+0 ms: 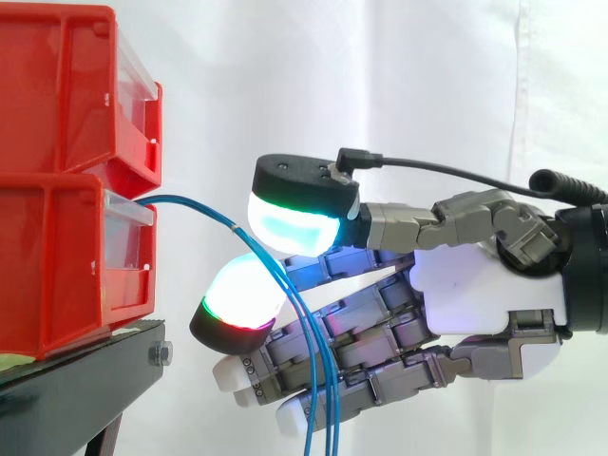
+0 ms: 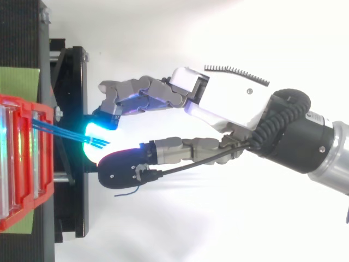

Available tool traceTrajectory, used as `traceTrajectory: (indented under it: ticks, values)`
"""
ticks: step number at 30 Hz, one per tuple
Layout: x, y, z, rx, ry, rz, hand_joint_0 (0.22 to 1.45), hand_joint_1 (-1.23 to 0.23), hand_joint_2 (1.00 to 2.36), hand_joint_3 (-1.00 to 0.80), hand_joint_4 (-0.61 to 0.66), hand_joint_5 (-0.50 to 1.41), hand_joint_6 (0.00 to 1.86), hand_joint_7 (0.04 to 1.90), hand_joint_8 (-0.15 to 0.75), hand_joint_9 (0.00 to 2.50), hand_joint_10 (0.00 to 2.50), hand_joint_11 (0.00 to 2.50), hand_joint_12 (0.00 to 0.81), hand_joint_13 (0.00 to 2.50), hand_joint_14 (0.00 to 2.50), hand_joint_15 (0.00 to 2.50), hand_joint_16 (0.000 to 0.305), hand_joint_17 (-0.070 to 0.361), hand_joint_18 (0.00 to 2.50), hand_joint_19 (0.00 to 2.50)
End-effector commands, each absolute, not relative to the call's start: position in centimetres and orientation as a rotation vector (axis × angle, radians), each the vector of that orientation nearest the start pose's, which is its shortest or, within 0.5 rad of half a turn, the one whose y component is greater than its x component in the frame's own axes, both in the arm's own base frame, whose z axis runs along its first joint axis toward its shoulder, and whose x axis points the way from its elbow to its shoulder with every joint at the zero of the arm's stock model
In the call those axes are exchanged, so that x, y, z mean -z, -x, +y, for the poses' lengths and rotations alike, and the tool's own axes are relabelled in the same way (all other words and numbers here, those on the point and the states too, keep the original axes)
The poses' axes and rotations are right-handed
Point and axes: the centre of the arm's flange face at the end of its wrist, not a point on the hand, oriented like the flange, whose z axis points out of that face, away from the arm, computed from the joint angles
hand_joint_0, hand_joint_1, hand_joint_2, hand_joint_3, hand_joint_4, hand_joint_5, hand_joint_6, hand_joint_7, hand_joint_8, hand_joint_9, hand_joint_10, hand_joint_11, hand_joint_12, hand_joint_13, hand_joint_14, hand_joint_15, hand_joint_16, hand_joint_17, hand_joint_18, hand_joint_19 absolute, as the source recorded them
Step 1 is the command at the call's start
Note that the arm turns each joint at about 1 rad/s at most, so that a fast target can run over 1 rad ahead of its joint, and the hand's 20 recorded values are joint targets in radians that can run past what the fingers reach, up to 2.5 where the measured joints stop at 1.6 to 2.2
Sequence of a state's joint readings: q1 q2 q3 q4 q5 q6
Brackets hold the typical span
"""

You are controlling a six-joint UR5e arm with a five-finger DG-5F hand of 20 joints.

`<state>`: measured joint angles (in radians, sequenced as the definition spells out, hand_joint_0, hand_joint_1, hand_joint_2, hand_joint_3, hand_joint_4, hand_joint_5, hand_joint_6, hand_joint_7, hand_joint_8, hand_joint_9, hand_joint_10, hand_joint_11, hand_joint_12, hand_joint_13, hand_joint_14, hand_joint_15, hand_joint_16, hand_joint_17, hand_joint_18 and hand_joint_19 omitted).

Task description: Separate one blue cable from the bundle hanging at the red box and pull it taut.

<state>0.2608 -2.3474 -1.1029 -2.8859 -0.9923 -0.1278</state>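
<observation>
Blue cable bundle (image 1: 321, 380): nearest thing in the side view. The strands leave the front of the lower red bin (image 1: 57, 275) at 9 o'clock, arc toward centre, then drop to 6 o'clock, lying in front of the hand's lower fingers. From above (image 2: 54, 130) they run from the bin toward 3 o'clock and fan slightly at the glowing pad.

Hand (image 1: 475, 294) reaches in from 3 o'clock. The thumb pad (image 1: 299, 209), glowing cyan-green, sits just above one finger pad (image 1: 242, 294), which is white with a red-green rim. The two look pinched together on the bundle where it bends downward. The other fingers are part-curled below and hold nothing. How many strands sit in the nip: cannot tell.

Behind: the upper red bin (image 1: 66, 95) is stacked on the lower one, both on the black stand (image 1: 85, 380). The white curtain (image 1: 399, 76) is at the back.

Judgement: separation not done. The strands hang together below the pinch and none is taut.

Risks from here:
- More than one strand may be caught, so a pull toward 3 o'clock would tighten the whole bundle.
- The pads are rounded and the cable is thin, so it could slip out under tension.
- Loose strands lie across the lower fingers and could snag and be dragged along.
- A hard pull could shift the lower bin on its stand or tug the cable ends out.
</observation>
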Motion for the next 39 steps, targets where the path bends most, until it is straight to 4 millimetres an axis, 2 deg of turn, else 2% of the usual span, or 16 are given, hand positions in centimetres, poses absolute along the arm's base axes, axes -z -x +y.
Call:
traceTrajectory:
  ticks: [1,3,9,14,18,24,28,33,39]
  values:
    - [-24.8,-77.0,1.0,-0.831,-1.287,1.099,0.63,-0.60,1.01,-0.43,0.16,-0.20,0.80,0.97,0.276,0.57,0.01,0.28,0.247,0.24,0.00,0.00,0.034,0.076,0.35,0.29]
    - [-24.8,-76.9,1.0,-0.825,-1.289,1.106,0.65,-0.61,1.02,-0.33,0.12,-0.21,0.82,1.04,0.275,0.57,0.01,0.29,0.246,0.24,0.00,0.00,0.034,0.076,0.36,0.28]
    - [-25.0,-76.4,0.8,-0.803,-1.300,1.130,0.66,-0.66,1.02,-0.24,0.08,-0.23,0.87,1.01,0.272,0.55,0.01,0.30,0.245,0.23,0.00,0.00,0.034,0.076,0.35,0.28]
    - [-25.7,-76.2,0.8,-0.807,-1.306,1.128,0.71,-0.74,1.02,-0.31,0.07,-0.23,0.88,0.90,0.266,0.56,0.01,0.32,0.247,0.26,0.00,0.00,0.034,0.076,0.40,0.28]
    - [-26.2,-75.9,0.7,-0.799,-1.311,1.137,0.77,-0.80,1.01,-0.41,0.08,-0.24,0.88,0.88,0.263,0.58,0.01,0.36,0.252,0.30,0.00,0.00,0.035,0.079,0.45,0.31]
    - [-27.0,-75.2,0.4,-0.770,-1.322,1.167,0.82,-0.83,1.00,-0.50,0.11,-0.24,0.91,0.94,0.262,0.62,0.01,0.43,0.246,0.34,0.00,0.01,0.035,0.079,0.48,0.33]
    - [-27.3,-74.8,0.2,-0.755,-1.328,1.184,0.78,-0.82,1.00,-0.50,0.14,-0.24,0.91,0.95,0.261,0.63,0.02,0.45,0.248,0.38,0.00,0.03,0.036,0.080,0.53,0.30]
    - [-27.8,-74.4,0.0,-0.740,-1.334,1.198,0.62,-0.82,1.00,-0.50,0.17,-0.24,0.90,0.94,0.270,0.61,0.02,0.47,0.244,0.39,0.00,0.07,0.035,0.079,0.54,0.34]
    - [-27.8,-74.0,-0.3,-0.719,-1.344,1.217,0.60,-0.82,1.00,-0.50,0.18,-0.24,0.89,0.90,0.281,0.63,0.01,0.48,0.237,0.41,0.00,0.08,0.035,0.079,0.54,0.35]
